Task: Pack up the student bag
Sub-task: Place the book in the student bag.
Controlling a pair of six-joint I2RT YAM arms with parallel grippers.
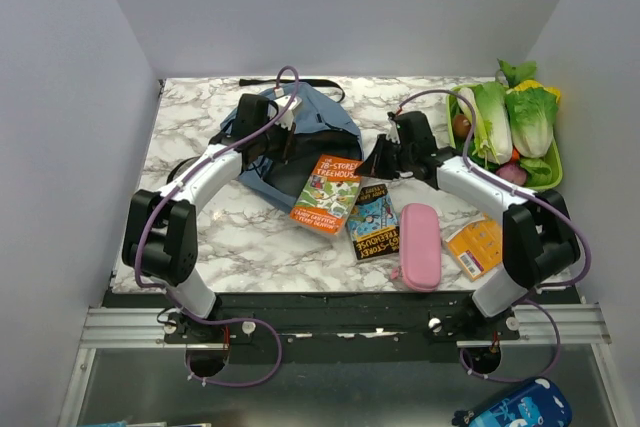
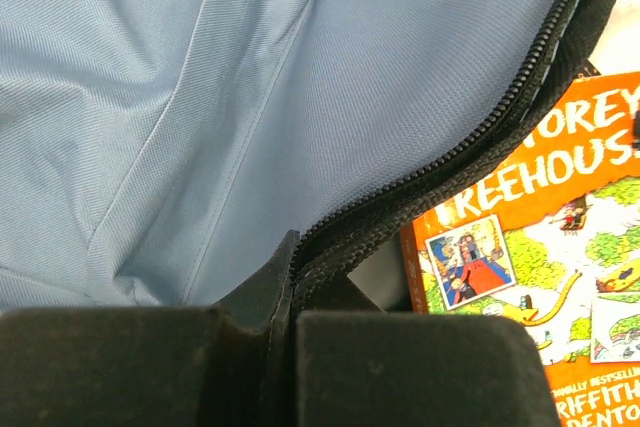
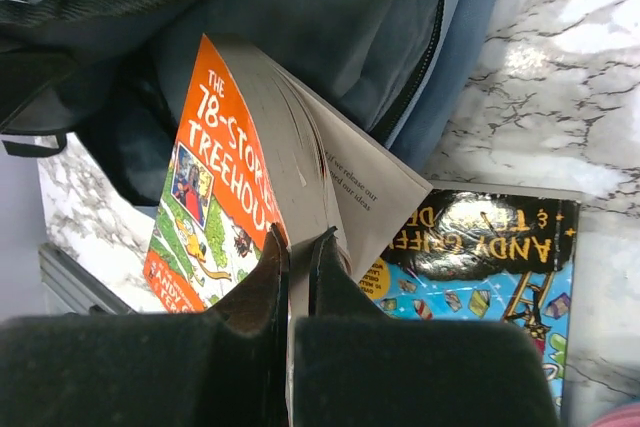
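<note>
A backpack [image 1: 300, 137] of soft, matt dusty-blue cloth is showing a fine woven lining, and its black zipper [image 2: 480, 137] is showing coarse teeth on dark fabric tape. An orange paperback [image 1: 327, 194] is gleaming with a glossy card cover over matt, rough-edged paper pages. A blue paperback [image 3: 480, 277] is catching glare on its slick cover. A pink pencil case [image 1: 420, 245] is looking smooth and faintly sheened against the polished, marble-patterned table [image 1: 240, 237].

orange paperback book [image 1: 327, 194] titled "The 78-Storey Treehouse", its open white page [image 3: 370, 197] reading "we release our", glossy dark-blue paperback [image 3: 480, 287] with upside-down "ANDY"
</note>
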